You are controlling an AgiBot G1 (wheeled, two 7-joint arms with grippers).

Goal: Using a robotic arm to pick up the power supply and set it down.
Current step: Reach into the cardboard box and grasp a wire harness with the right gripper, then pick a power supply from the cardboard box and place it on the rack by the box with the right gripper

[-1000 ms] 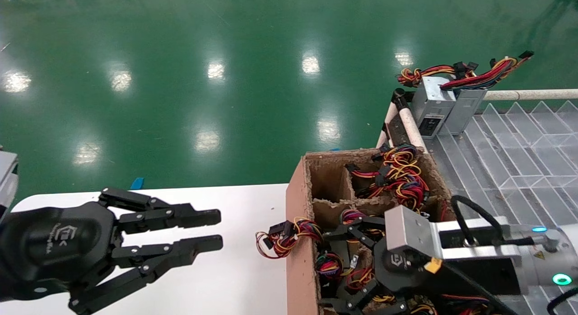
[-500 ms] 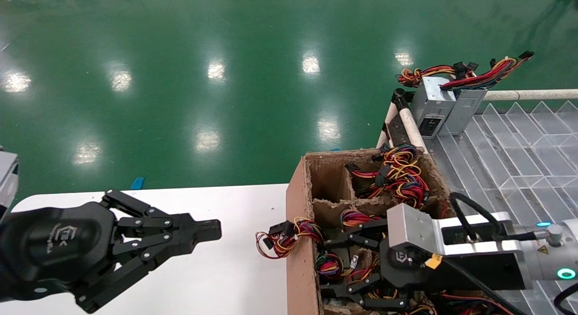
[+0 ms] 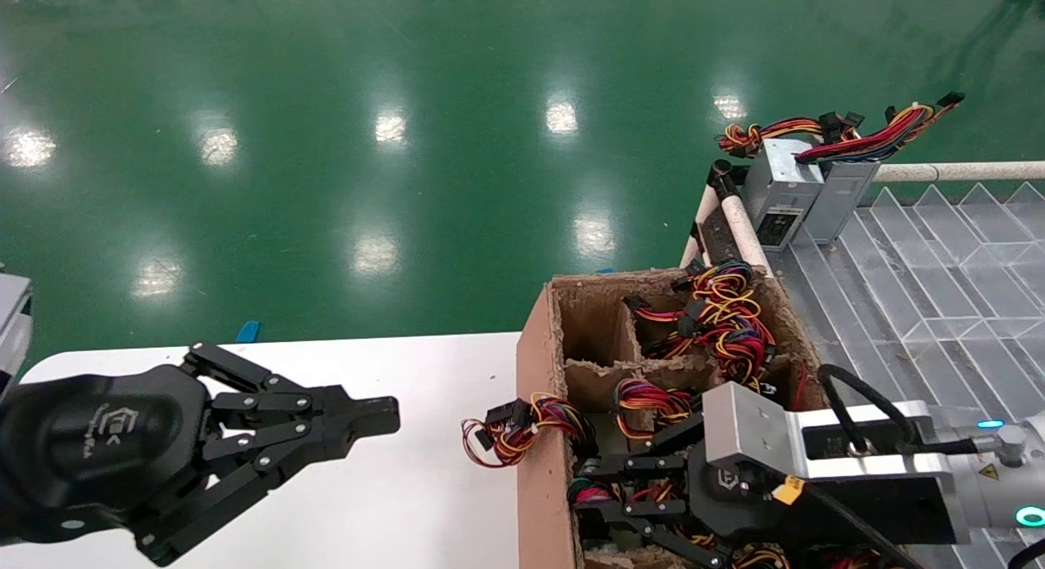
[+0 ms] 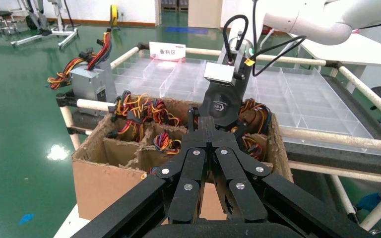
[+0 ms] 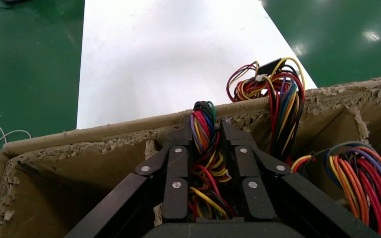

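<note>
- Your right gripper (image 3: 608, 504) sat low in the frame's lower right, reaching down into the near compartment of the cardboard box (image 3: 539, 406).
- In the right wrist view its fingers (image 5: 177, 168) were drawn in on a bundle of coloured wires (image 5: 206, 148), which ran up between them; the grey casing below those wires was hidden, so you could not see the power supply's body there.
- The wires belonged to a power supply (image 3: 645, 491) standing in that compartment, only its wiring showing in the head view.
- Other wire bundles (image 3: 727, 316) filled the far right compartment, and one bundle (image 3: 514, 426) hung over the box's left wall above the white desk (image 3: 424, 487).
- Your left gripper (image 3: 363, 418) hovered over the desk at lower left, its fingers closed together on nothing, well apart from the box.
- Two grey units (image 3: 796, 189) stood at the upper right, at the corner of the clear divided tray (image 3: 939, 267).
</note>
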